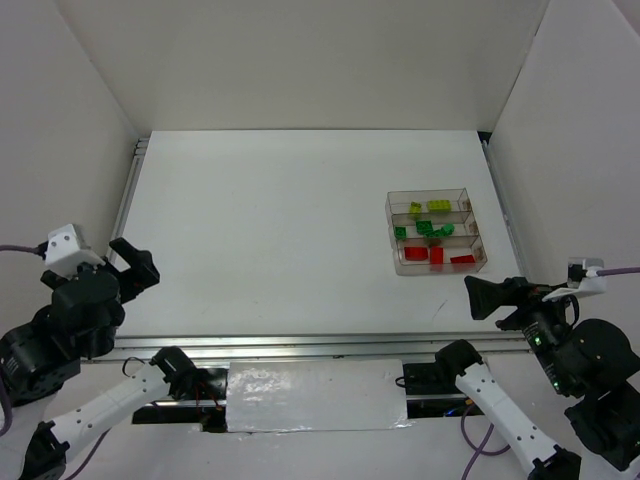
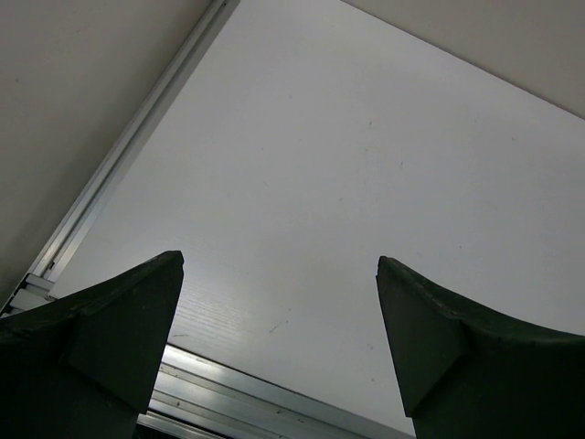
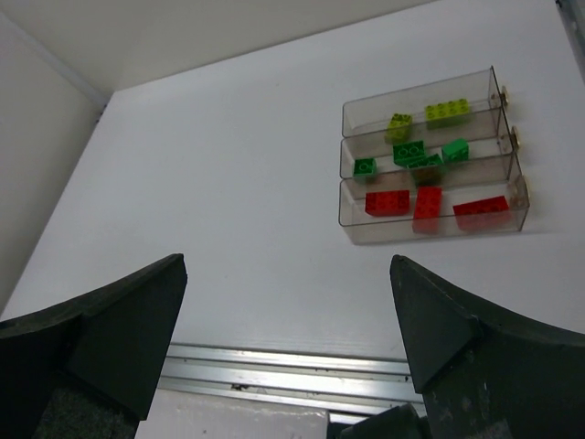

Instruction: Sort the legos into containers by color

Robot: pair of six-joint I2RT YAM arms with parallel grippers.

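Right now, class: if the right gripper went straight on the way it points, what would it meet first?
Probably the bare table, since the right gripper tilts down at it. The trays with the legos lie right of that line, though depth is hard to judge.

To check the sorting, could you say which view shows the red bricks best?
The right wrist view: all three red bricks lie large and unobstructed in the nearest tray. The top view shows them smaller; the left wrist view shows none.

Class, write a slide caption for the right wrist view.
The open right gripper faces three clear trays of color-sorted bricks.
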